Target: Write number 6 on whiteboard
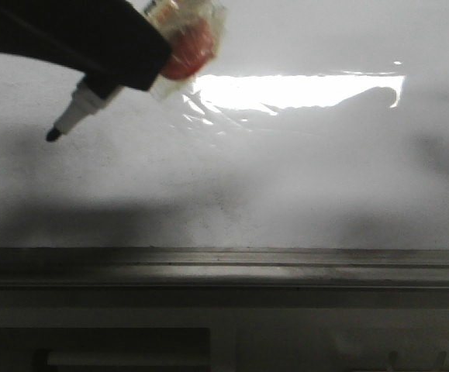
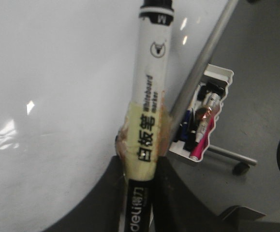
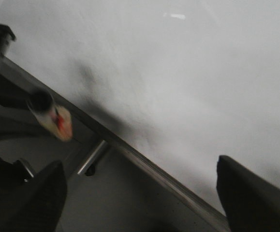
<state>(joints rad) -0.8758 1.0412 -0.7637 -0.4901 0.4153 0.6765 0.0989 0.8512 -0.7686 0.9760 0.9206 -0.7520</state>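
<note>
The whiteboard (image 1: 302, 178) fills the front view, bare white down to its grey metal rail (image 1: 224, 267) along the bottom edge; no drawn number shows on it. The left tool (image 2: 139, 193) is clenched on a taped marker (image 2: 149, 111), whose black tip (image 1: 53, 135) sits at the board's upper left; contact cannot be told. The right tool (image 3: 140, 193) hangs released near the rail. A small tray of pens (image 2: 202, 121) lies beyond the rail, partly blurred.
</note>
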